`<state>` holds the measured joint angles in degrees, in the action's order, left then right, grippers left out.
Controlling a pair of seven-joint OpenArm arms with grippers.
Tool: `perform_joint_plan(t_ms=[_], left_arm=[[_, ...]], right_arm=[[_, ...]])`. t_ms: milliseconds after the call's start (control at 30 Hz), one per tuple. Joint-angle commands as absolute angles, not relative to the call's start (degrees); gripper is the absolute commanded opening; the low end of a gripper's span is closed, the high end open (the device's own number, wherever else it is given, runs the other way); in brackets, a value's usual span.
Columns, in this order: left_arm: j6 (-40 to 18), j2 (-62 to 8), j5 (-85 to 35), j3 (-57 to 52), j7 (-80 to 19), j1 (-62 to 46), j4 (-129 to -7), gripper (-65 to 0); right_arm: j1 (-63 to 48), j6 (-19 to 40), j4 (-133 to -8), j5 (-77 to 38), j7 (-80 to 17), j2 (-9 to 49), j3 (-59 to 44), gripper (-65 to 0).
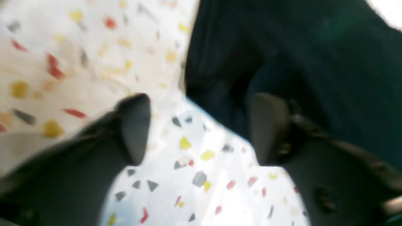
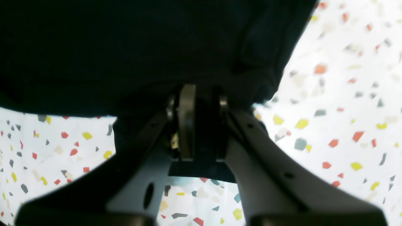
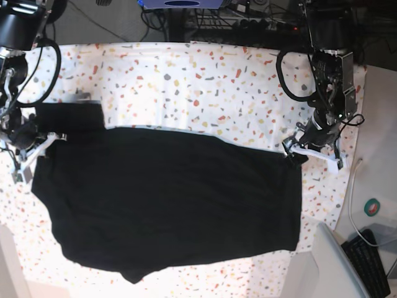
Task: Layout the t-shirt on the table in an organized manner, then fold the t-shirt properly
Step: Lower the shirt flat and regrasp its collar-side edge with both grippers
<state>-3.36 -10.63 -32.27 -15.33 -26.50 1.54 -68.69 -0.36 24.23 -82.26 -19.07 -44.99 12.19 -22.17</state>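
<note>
t-shirt (image 3: 167,198): soft, limp; judged light, likely to sag.
Right end effector (image 2: 196,125): part open above the t-shirt.
Left end effector (image 1: 201,128): jaws spread, hem beside one finger.
Hold: none.

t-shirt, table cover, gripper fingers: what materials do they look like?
t-shirt: soft matte black knit, probably cotton; it sags and creases. Table cover: white speckled terrazzo-print cloth, faintly wrinkled, so likely fabric or vinyl. Left gripper fingers: dark, smooth and matte, probably moulded plastic; blur leaves it open.
</note>
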Motion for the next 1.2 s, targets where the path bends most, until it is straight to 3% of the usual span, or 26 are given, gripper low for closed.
perform_joint_plan(t_ms=[0, 167, 467, 667, 1167], left_arm=[[-5.41, -11.03, -32.92, -15.34, -25.01, 4.09, -68.26, -27.8], [-6.37, -10.86, -32.84, -14.64, -25.01, 6.37, -65.98, -35.5], [-6.2, -10.68, -32.92, -9.63, -24.75, 7.69, -65.45, -35.2], [-1.1, -10.59, -32.92, -9.45, -24.75, 8.75, -65.45, -35.2], [-0.84, -9.89, -33.01, -9.54, -24.66, 10.86, -60.0, -35.2]], right_arm=[[0.57, 24.22, -83.47, -19.38, -43.74, 12.97, -22.55, -55.5], [0.48, 24.22, -83.47, -19.38, -43.74, 12.79, -22.55, -55.7], [0.04, 24.22, -83.47, -19.38, -43.82, 12.79, -22.55, -55.7], [-0.04, 24.22, -83.47, -19.38, -43.82, 12.79, -22.55, -55.7], [-0.04, 24.22, -83.47, -19.38, -43.74, 12.79, -22.55, -55.7]])
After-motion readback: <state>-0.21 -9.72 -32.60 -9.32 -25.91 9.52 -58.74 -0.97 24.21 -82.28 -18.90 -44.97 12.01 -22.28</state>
